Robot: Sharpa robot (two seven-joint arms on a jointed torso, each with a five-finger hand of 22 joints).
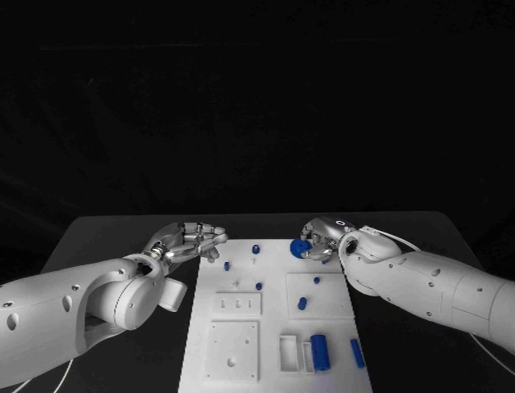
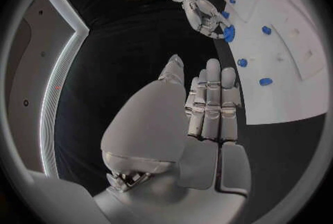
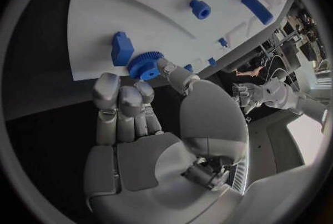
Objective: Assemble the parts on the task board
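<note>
White plastic task board (image 1: 269,327) lay along the middle of the black table (image 1: 422,237), with small blue pegs (image 1: 259,286) standing in it and a blue cylinder (image 1: 320,350) lying beside a white open tray (image 1: 289,352) at its near end. At the far right corner the right hand (image 1: 318,239) reached around a blue toothed gear (image 3: 144,65), which the right wrist view showed just beside a blue block (image 3: 121,49). The left hand (image 1: 189,241) hovered near the board's far left corner, fingers extended close together, holding nothing.
</note>
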